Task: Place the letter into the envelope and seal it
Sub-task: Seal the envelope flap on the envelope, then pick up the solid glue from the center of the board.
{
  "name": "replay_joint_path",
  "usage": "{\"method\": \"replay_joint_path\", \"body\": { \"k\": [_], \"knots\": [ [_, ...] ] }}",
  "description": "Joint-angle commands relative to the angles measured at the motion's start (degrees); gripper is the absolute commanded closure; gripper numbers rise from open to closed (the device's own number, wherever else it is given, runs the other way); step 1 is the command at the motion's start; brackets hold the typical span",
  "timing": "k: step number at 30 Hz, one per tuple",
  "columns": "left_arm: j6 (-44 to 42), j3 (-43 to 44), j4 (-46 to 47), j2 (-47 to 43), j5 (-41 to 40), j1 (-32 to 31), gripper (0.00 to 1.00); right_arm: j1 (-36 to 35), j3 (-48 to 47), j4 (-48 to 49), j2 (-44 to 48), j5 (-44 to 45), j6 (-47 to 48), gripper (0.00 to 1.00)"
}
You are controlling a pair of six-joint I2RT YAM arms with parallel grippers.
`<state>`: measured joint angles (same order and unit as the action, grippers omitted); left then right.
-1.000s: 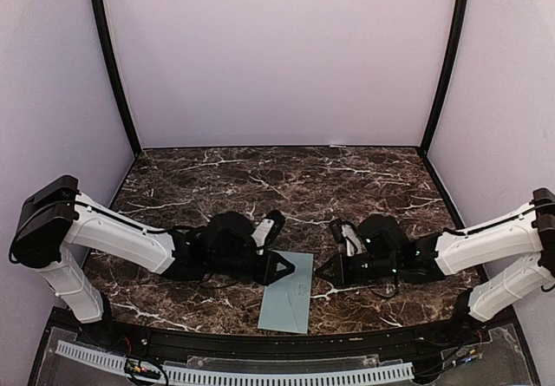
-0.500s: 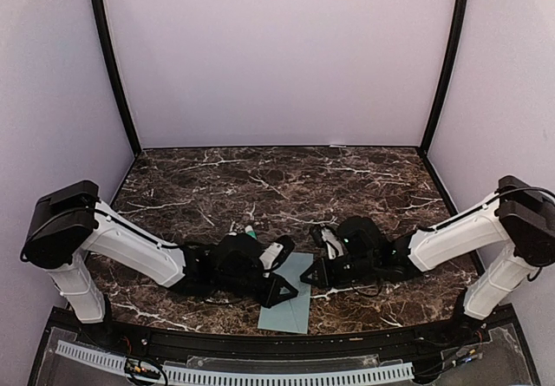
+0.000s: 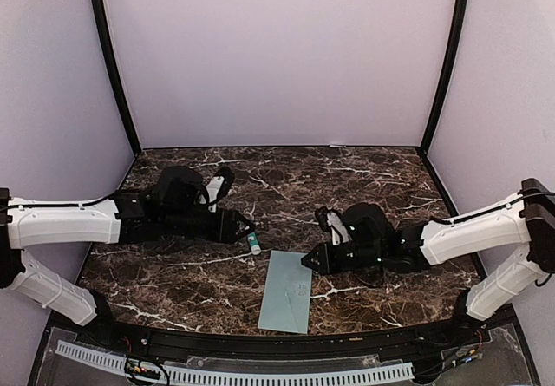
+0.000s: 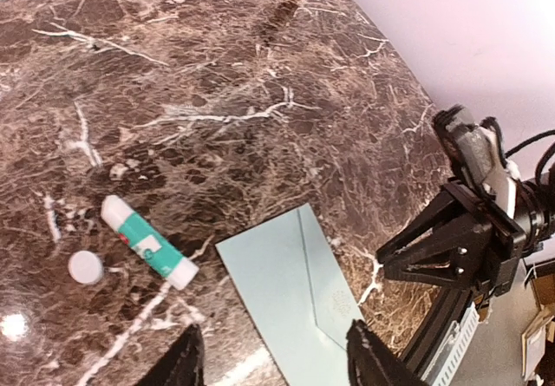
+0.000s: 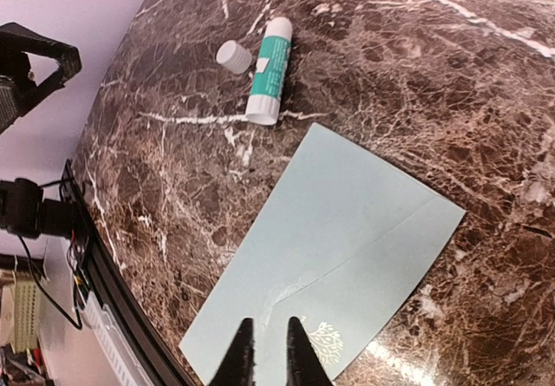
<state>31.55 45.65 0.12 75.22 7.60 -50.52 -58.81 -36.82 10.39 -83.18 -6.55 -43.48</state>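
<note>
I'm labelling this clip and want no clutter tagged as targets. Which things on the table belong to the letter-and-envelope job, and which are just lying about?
Belongs to the job:
envelope, flat near the table's front edge, flap folded down
letter: not in view

Lying about:
glue stick, on its side, unheld
loose cap, close beside the stick
</note>
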Motion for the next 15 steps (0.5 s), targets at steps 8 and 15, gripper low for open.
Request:
{"method": "replay_joint_path", "body": {
  "k": [8, 15],
  "knots": [
    [-12.2, 6.7, -17.2, 1.5, 8.0, 16.6, 0.31, -0.6, -6.4, -10.2, 2.0, 8.3, 4.1, 0.45],
    [-13.5, 11.4, -11.5, -0.2, 7.8, 24.5, 0.3, -3.5, -14.6, -15.6, -4.3, 12.9, 5.0, 0.4]
  ]
}}
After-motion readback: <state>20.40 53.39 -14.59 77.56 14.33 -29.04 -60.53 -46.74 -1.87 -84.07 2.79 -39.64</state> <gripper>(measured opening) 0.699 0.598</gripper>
